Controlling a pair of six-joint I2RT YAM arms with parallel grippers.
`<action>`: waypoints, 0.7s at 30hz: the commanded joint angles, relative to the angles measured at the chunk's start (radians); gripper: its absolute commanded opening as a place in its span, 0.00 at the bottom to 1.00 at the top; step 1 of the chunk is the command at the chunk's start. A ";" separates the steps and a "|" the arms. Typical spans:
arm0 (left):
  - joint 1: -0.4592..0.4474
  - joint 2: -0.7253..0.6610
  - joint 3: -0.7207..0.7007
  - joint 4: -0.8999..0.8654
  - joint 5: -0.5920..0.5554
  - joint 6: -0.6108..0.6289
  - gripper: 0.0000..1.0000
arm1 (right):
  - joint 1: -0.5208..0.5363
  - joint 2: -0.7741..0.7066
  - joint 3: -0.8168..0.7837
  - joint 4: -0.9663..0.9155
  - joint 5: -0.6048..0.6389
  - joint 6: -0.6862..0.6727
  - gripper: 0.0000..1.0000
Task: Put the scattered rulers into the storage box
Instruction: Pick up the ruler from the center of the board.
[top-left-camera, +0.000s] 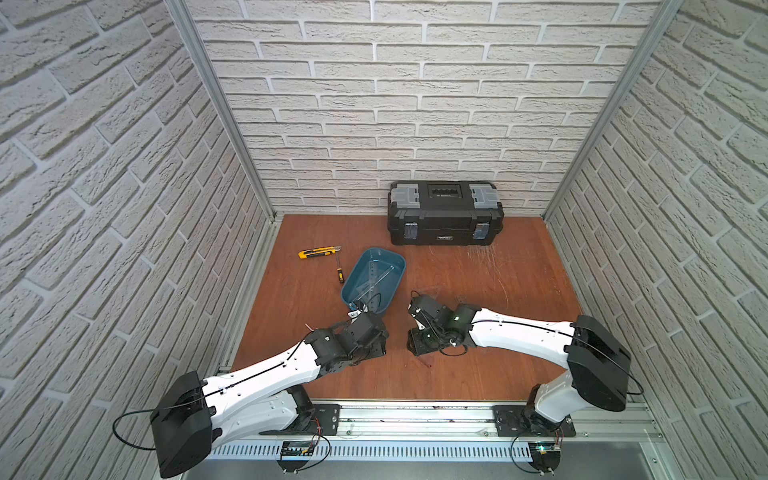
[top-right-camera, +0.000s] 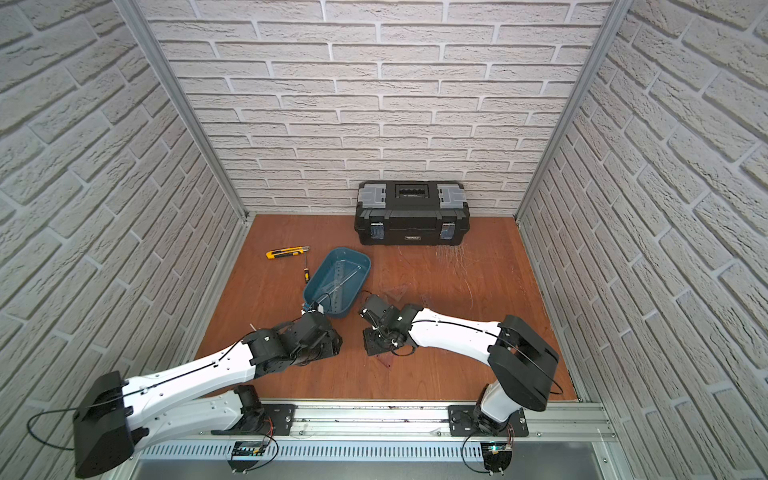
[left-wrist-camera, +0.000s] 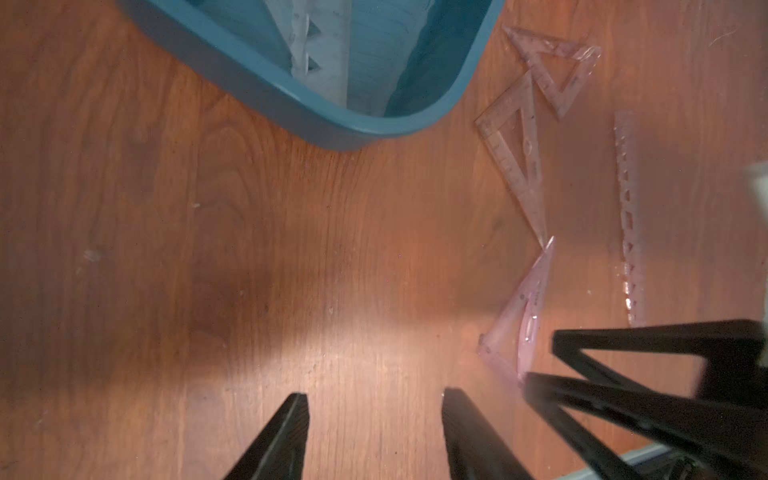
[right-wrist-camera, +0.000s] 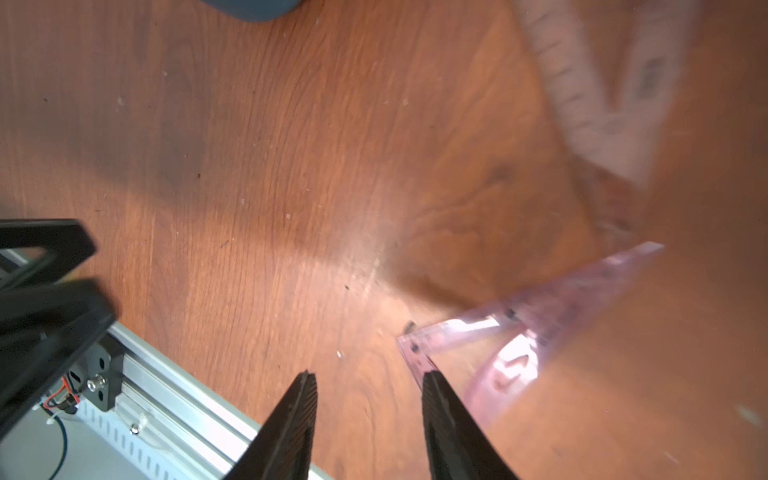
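Observation:
The teal storage box (top-left-camera: 354, 279) stands left of centre in both top views, with clear rulers (top-left-camera: 375, 277) lying inside. In the left wrist view its wall (left-wrist-camera: 291, 104) is ahead of my open, empty left gripper (left-wrist-camera: 376, 395). On the floor beside the box lie two set squares (left-wrist-camera: 557, 66) (left-wrist-camera: 519, 158) and a straight clear ruler (left-wrist-camera: 629, 216). A purple set square (right-wrist-camera: 519, 332) lies just outside my open right gripper (right-wrist-camera: 369, 374), its edge at one fingertip (right-wrist-camera: 432, 380); nothing is between the fingers. Both grippers hang low over the floor, close together.
A black toolbox (top-left-camera: 444, 212) stands against the back wall. A yellow utility knife (top-left-camera: 318, 252) and a small screwdriver (top-left-camera: 339, 272) lie left of the box. The metal front rail (right-wrist-camera: 166, 395) is close behind the grippers. Brick walls close in three sides.

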 joint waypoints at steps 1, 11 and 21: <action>-0.008 0.039 -0.010 0.088 -0.005 -0.021 0.57 | 0.000 -0.094 -0.031 -0.128 0.127 -0.016 0.48; 0.052 0.229 0.008 0.302 0.142 0.026 0.58 | -0.013 -0.044 -0.076 -0.174 0.199 0.022 0.47; 0.085 0.211 -0.007 0.315 0.170 0.055 0.58 | -0.005 0.079 0.007 -0.158 0.160 0.022 0.45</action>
